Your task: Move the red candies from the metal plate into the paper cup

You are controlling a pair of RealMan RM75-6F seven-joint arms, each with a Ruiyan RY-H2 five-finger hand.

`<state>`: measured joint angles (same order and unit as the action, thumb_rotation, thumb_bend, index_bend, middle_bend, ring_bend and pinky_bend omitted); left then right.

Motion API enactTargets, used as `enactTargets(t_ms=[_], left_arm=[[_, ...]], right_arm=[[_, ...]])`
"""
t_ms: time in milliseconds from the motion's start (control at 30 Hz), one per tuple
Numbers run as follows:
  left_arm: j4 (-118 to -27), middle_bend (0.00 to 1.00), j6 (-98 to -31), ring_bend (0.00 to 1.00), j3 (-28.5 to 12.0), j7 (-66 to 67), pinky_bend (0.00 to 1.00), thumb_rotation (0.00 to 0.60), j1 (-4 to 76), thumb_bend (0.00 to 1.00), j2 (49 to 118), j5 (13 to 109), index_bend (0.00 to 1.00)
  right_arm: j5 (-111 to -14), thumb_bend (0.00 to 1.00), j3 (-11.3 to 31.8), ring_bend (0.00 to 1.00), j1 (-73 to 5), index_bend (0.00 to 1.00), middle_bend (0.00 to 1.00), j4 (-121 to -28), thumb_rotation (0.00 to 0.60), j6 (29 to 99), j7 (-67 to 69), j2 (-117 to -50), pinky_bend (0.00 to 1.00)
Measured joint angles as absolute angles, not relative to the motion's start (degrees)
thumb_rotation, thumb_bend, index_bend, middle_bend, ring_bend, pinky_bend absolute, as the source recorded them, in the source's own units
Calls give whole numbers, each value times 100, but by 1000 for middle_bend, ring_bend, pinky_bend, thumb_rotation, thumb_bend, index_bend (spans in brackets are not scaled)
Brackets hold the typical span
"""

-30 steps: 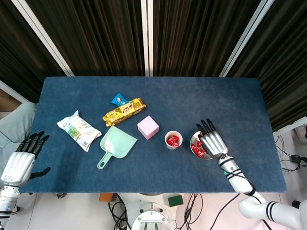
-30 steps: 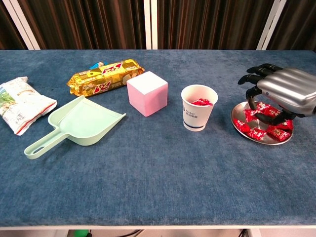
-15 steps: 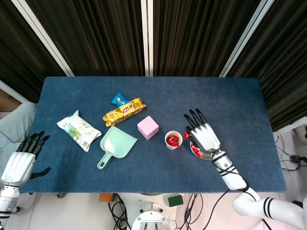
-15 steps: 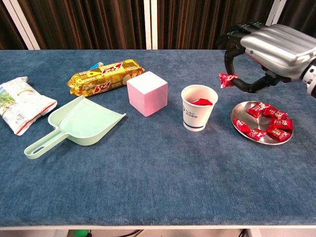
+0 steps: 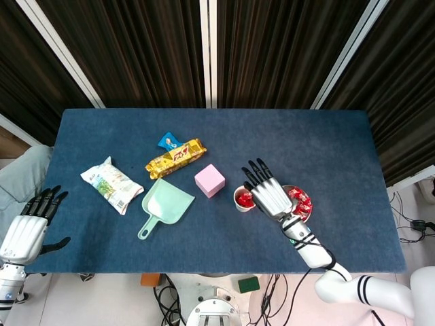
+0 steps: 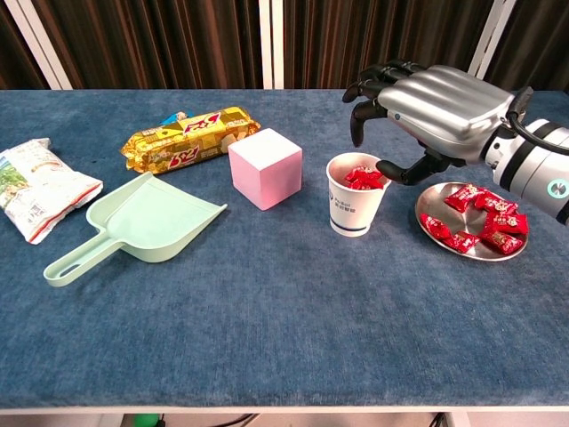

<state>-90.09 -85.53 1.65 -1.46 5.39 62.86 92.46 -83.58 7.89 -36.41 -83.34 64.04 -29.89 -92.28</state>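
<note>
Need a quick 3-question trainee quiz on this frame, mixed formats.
1. True or false: the right hand hovers over the paper cup.
2. What lies directly left of the cup, as the cameras see it? A) pink cube B) green dustpan C) metal plate
3. Fill in: red candies remain on the ____.

Key: 1 true; 2 A; 3 metal plate.
</note>
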Motion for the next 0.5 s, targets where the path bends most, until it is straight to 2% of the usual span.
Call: enactTargets(t_ms=[167, 367, 500], left_arm=[[-9032, 31, -8551, 1, 169, -102, 151, 600, 538, 98, 6293, 9254, 91], [-9045, 31, -8517, 1, 176, -59, 151, 600, 549, 97, 6303, 9254, 90], [-9063, 31, -8523, 1, 179, -20, 151, 600, 551, 98, 6309, 9270, 91]], right_arm=[[-8516, 364, 670, 0, -3558, 265, 96, -8462, 600, 6552, -2832, -9065, 0], [-8731, 364, 367, 0, -3166, 308, 95, -8474, 600, 7002, -2484, -8734, 0], [-8678, 363, 134, 0, -2920, 321, 90, -8327, 600, 7018, -2233, -8496, 0]])
